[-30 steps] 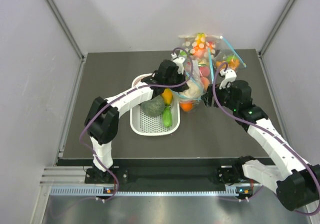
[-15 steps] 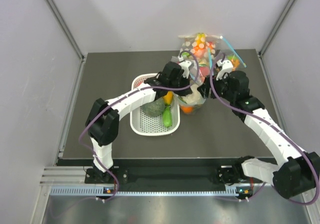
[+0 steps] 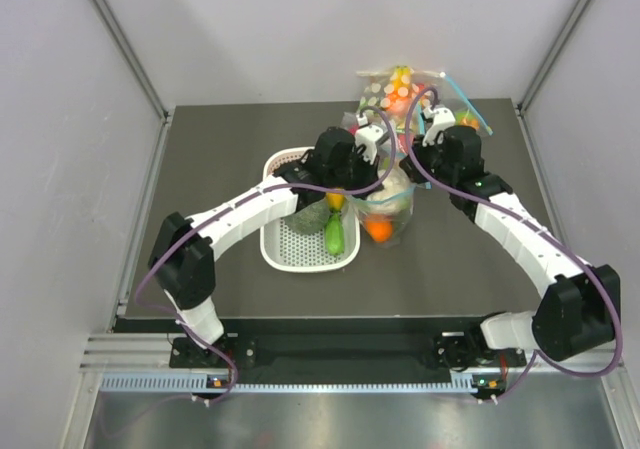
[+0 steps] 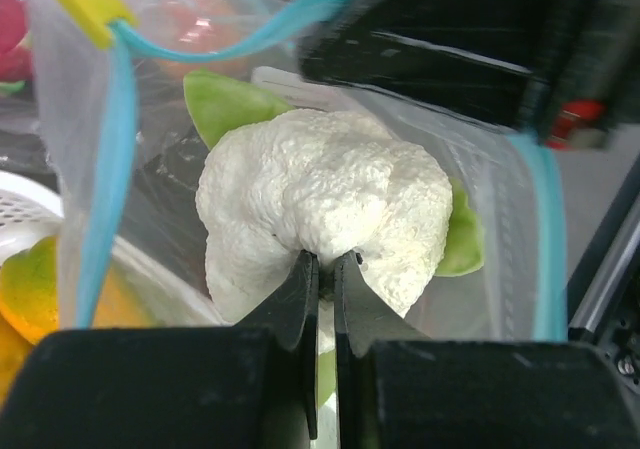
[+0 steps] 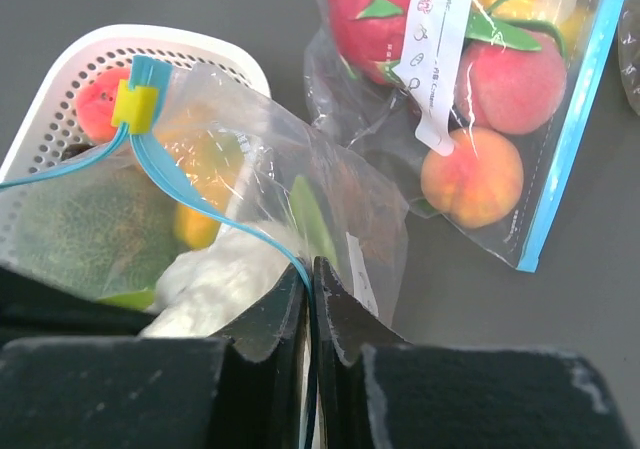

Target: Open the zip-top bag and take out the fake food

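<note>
The zip-top bag [image 3: 392, 207] hangs between my two grippers, just right of the white basket. Its light-blue zip strip [image 5: 205, 207] carries a yellow slider [image 5: 134, 105]. Inside the bag are fake food pieces: a white cauliflower [image 4: 320, 194], a round orange fruit [image 3: 377, 230] at the bottom and a green leaf [image 4: 225, 104]. My left gripper [image 4: 325, 261] is shut on the cauliflower, inside the bag's open mouth. The right gripper [image 5: 312, 267] is shut on the blue strip.
The white perforated basket [image 3: 296, 257] holds a grey-green melon [image 3: 308, 217], a long green vegetable [image 3: 334, 235] and a yellow piece. A second clear bag with a pink dragon fruit and peaches [image 5: 470, 79] lies just behind. Grey walls enclose the dark table.
My right gripper swung up and left to the bag's mouth and shut on the blue strip. The left gripper kept its hold and rose a little.
</note>
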`<state>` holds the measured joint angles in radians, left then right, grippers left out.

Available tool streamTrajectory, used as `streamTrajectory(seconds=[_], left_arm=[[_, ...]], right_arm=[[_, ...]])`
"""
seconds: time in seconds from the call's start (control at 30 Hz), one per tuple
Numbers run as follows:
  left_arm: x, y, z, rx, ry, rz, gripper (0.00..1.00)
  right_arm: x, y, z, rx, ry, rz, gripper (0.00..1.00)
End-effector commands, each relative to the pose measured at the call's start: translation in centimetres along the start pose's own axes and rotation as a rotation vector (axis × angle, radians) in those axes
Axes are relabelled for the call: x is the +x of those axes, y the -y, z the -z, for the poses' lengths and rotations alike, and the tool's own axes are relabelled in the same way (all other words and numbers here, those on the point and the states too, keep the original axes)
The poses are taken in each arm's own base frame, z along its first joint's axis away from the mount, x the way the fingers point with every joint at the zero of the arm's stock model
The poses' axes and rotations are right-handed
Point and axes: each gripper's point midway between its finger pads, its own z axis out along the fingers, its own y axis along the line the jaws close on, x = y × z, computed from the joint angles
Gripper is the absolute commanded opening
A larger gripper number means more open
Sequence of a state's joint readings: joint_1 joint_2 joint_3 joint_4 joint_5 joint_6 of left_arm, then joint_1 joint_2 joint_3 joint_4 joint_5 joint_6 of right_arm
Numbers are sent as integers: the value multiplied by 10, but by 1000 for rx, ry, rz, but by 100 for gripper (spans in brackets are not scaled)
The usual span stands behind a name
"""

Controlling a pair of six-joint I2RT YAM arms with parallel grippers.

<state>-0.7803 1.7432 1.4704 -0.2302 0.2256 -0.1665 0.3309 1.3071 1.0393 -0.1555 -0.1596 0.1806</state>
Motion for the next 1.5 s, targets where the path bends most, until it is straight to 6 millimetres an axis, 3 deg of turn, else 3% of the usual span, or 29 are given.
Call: streamTrajectory(seconds=[0.0, 0.27, 0.43, 0.83, 1.17, 1.47], left_arm=[[-36, 29, 21, 128, 133, -122, 0], [-67, 48, 24, 214, 222, -180, 0], [-92, 15, 27, 11, 266, -165, 0], [-108, -24, 39, -187, 319, -98, 0], [-116, 18, 57, 47, 357, -78, 0], [-94, 50, 68, 290, 274, -70, 0]], right_arm=[[-30, -1, -5, 3, 72, -2, 5], [-9, 3, -13, 11, 21, -6, 5], [6, 8, -9, 25, -2, -12, 4], [19, 7, 22, 39, 7, -9, 6], [28, 18, 19, 88, -9, -7, 9], [19, 23, 16, 115, 7, -7, 8]])
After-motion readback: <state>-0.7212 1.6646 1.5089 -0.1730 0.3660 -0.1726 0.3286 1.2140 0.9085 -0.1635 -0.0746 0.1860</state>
